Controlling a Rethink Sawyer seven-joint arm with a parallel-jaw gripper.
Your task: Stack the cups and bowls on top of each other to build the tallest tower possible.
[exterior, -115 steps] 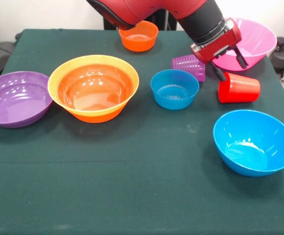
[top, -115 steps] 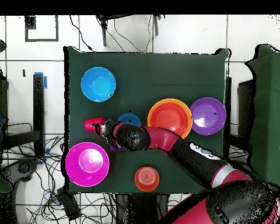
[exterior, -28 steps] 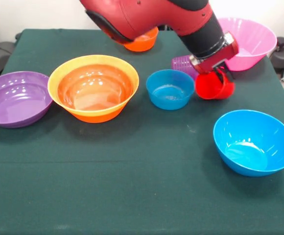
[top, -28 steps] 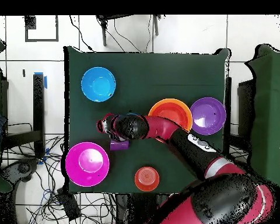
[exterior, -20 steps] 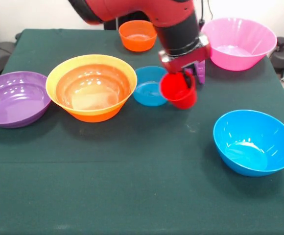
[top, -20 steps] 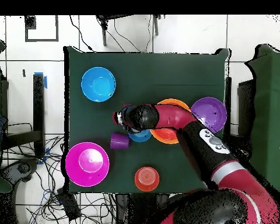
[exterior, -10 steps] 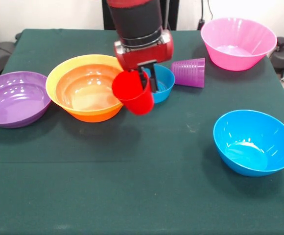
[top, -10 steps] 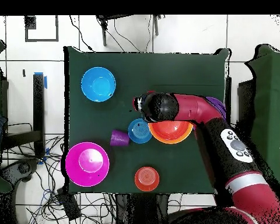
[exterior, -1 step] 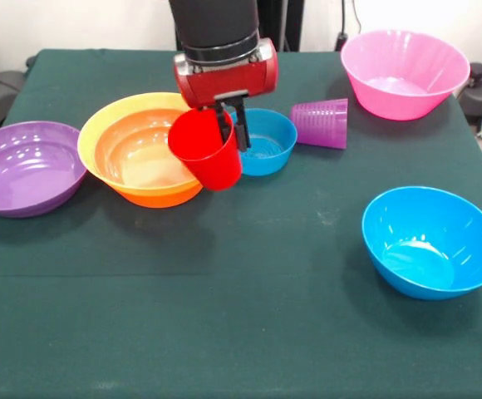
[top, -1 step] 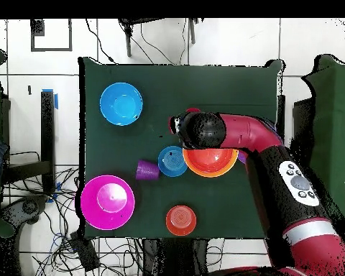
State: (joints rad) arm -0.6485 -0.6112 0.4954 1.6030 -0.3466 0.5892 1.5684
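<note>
I have the gripper (exterior, -1 step: pixel 230 125) clamped on the rim of the red cup (exterior, -1 step: pixel 206 150), one finger inside and one outside, and the cup hangs in the air, mouth up and tilted. My landmark is the large orange bowl (exterior, -1 step: pixel 145 150), which has a red-orange bowl nested inside it. From the front, the red cup hangs just at this bowl's right edge, overlapping its rim. The small blue bowl (exterior, -1 step: pixel 262 141) sits just right of the orange bowl, and the purple cup (exterior, -1 step: pixel 321 123) lies on its side beyond that. The purple bowl (exterior, -1 step: pixel 27 166) sits just left of the orange bowl. The pink bowl (exterior, -1 step: pixel 404 73) stands far right and back; the large blue bowl (exterior, -1 step: pixel 431 241) far right and nearer the front. In the overhead view the small orange bowl (top, -1 step: pixel 180 220) sits apart from the orange bowl, near the table edge.
</note>
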